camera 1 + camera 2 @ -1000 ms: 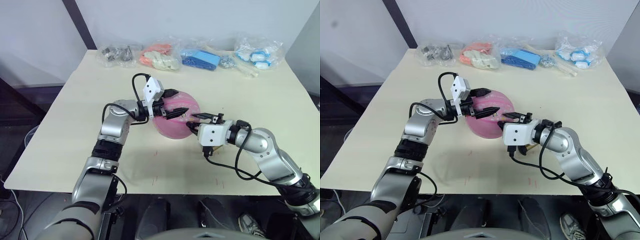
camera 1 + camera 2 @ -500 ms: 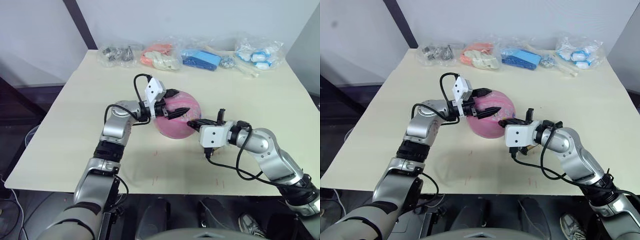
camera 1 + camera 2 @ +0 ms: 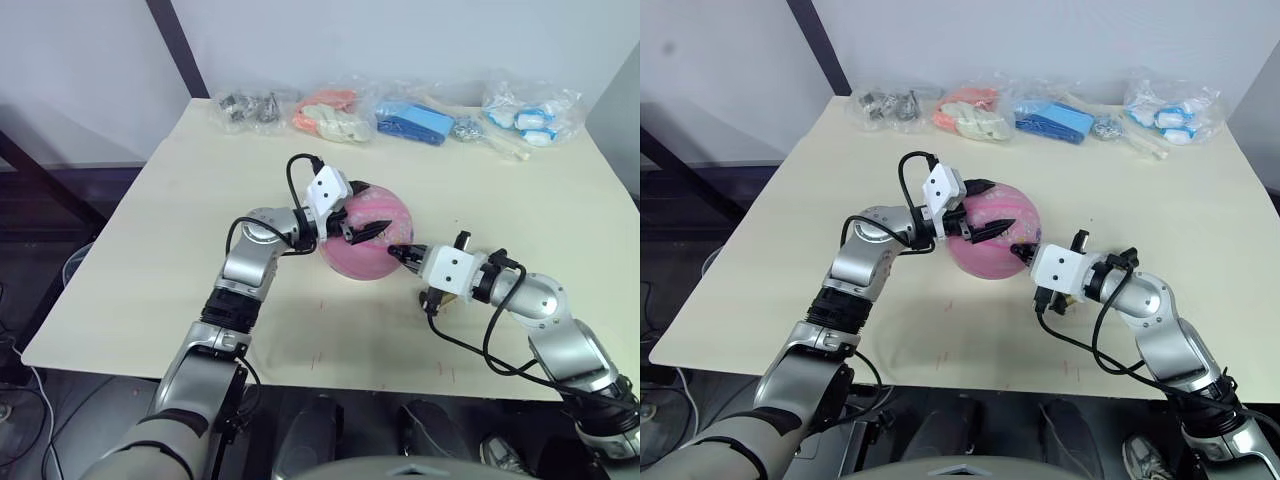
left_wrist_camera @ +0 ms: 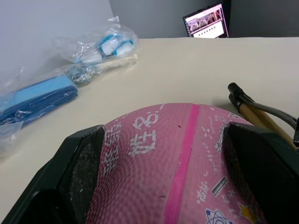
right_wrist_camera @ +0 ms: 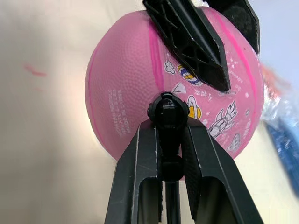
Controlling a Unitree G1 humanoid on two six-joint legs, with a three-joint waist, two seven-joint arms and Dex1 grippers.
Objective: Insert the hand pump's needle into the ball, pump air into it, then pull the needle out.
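Table [image 3: 180, 200], ball [image 3: 372, 250] between both grippers

The left arm is bent at the elbow and reached forward and inward, its silver forearm angled toward the middle of the scene. The left end effector [image 3: 352, 222] is held with its two black fingers [image 4: 81, 170] spread wide apart, one on each side of the pink rubber ball [image 3: 367, 236] and against its surface. The right arm is extended forward and inward from the right, forearm low. The right end effector [image 5: 170, 144] is closed, its two black fingers [image 5: 140, 172] pinched on the black fitting [image 5: 168, 114] at the ball's side.
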